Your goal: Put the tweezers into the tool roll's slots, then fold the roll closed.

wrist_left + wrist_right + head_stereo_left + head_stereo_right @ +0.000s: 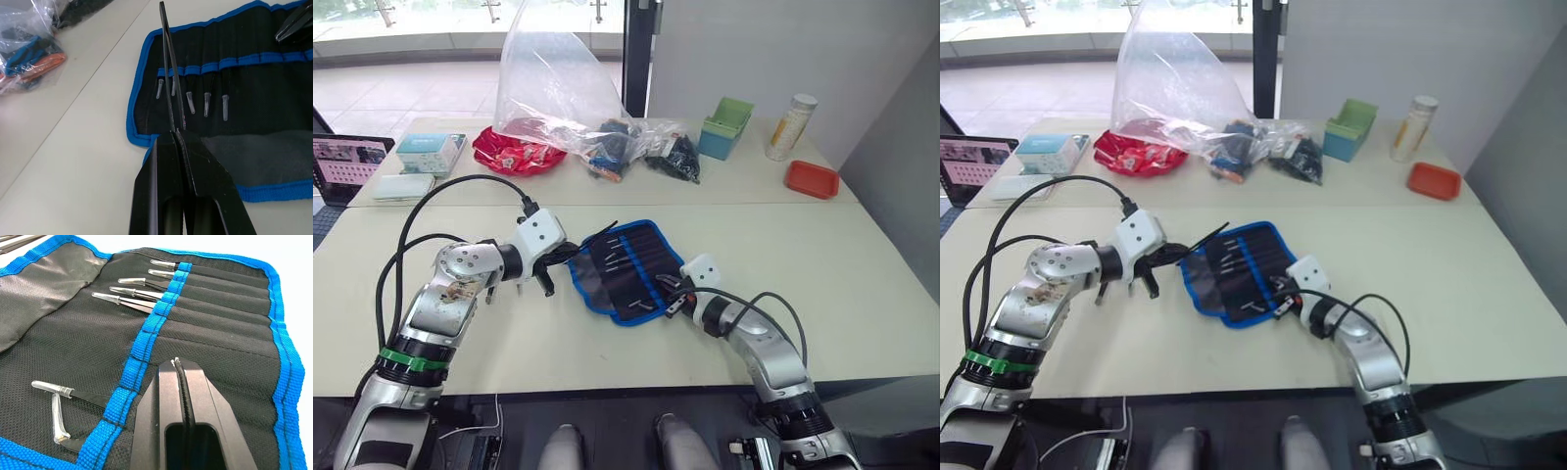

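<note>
The tool roll (625, 269) lies open on the table (862, 294), with the other tweezers (132, 296) tucked in its slots. The left gripper (178, 134) is pinched tight on a pair of black tweezers at the roll's left edge. The right gripper (178, 364) rests closed and empty on the roll's right side.

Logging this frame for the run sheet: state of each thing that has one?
tool roll: unrolled flat, one end flap folded over.
other tweezers: tucked in slots, capped tips out.
black tweezers: pinched in left pincer.
left pincer: shut on black tweezers.
right pincer: shut, over the roll.
clear plastic bag: open, upright.
</note>
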You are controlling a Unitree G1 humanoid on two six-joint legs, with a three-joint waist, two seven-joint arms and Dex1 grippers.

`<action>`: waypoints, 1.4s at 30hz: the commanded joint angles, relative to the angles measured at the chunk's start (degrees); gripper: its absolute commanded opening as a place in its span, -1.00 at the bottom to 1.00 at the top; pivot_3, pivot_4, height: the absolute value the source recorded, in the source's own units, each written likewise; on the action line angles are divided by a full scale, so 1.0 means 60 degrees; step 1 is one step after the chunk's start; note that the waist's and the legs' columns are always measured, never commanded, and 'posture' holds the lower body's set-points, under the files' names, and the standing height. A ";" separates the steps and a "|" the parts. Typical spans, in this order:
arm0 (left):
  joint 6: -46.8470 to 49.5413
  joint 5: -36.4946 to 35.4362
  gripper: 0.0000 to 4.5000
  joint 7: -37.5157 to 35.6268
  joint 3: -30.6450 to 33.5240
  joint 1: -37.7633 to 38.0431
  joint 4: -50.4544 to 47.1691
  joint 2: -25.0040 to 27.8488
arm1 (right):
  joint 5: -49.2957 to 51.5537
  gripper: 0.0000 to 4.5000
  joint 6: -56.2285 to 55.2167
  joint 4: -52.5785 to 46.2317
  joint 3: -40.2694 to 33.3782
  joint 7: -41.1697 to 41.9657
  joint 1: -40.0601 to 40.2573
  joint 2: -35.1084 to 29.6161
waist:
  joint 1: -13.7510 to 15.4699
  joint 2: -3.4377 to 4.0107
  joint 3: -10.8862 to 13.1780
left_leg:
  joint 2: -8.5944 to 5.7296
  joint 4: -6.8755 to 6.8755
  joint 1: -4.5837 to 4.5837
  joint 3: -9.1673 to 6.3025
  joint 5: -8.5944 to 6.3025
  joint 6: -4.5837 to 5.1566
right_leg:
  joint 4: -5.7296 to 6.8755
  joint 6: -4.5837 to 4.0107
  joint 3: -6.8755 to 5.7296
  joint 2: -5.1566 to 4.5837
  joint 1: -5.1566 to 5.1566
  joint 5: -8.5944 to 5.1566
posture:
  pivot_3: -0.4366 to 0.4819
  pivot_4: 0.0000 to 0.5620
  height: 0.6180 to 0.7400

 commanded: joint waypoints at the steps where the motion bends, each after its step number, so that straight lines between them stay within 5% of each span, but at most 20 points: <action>1: 0.0425 -0.0312 -0.99 0.0280 0.1016 0.0323 -0.0218 0.0299 | 0.0076 -1.00 -0.0141 -0.0032 -0.0068 0.0129 -0.0067 -0.0009 | -0.0029 0.0000 0.0000 | 0.0000 0.0000 0.0001 0.0000 0.0000 0.0000 | 0.0000 0.0000 0.0000 0.0000 0.0000 0.0000 | -0.05 -0.47 0.89; 10: 0.2730 -0.0032 -0.99 0.2255 0.3482 0.2100 -0.0105 0.1099 | 0.0061 -1.00 -0.0321 0.0548 0.0004 0.0503 -0.0449 0.0026 | -0.0198 -0.0009 0.0006 | 0.0000 0.0004 0.0003 -0.0008 0.0000 0.0000 | 0.0003 0.0001 -0.0002 0.0000 0.0004 0.0000 | -0.05 -0.47 0.89; 23: 0.4580 -0.0398 -0.99 0.2379 0.4850 0.4374 -0.0511 0.1762 | 0.0057 -1.00 -0.1120 0.1089 0.0040 0.1001 -0.0652 0.0380 | -0.0277 -0.0027 0.0015 | 0.0007 -0.0007 0.0017 -0.0005 -0.0001 -0.0002 | 0.0008 -0.0007 -0.0006 -0.0001 0.0000 -0.0001 | -0.05 -0.47 0.89; 37: 0.4621 -0.0967 0.99 0.2737 0.5692 0.4310 -0.1452 0.1443 | -0.0016 -1.00 -0.1139 0.1340 0.0139 0.1215 -0.0813 0.0412 | -0.0386 -0.0039 0.0018 | 0.0008 -0.0012 0.0017 -0.0006 -0.0002 -0.0003 | 0.0008 -0.0011 -0.0010 -0.0001 0.0001 -0.0003 | -0.05 -0.47 0.89; 42: 0.3704 -0.1702 0.99 0.2525 0.6606 0.3959 -0.1434 0.1032 | -0.0028 -1.00 -0.1165 0.1432 0.0227 0.1309 -0.0850 0.0401 | -0.0387 -0.0042 0.0017 | 0.0008 -0.0012 0.0016 -0.0007 -0.0002 -0.0003 | 0.0009 -0.0011 -0.0012 -0.0001 0.0000 -0.0001 | -0.05 -0.47 0.89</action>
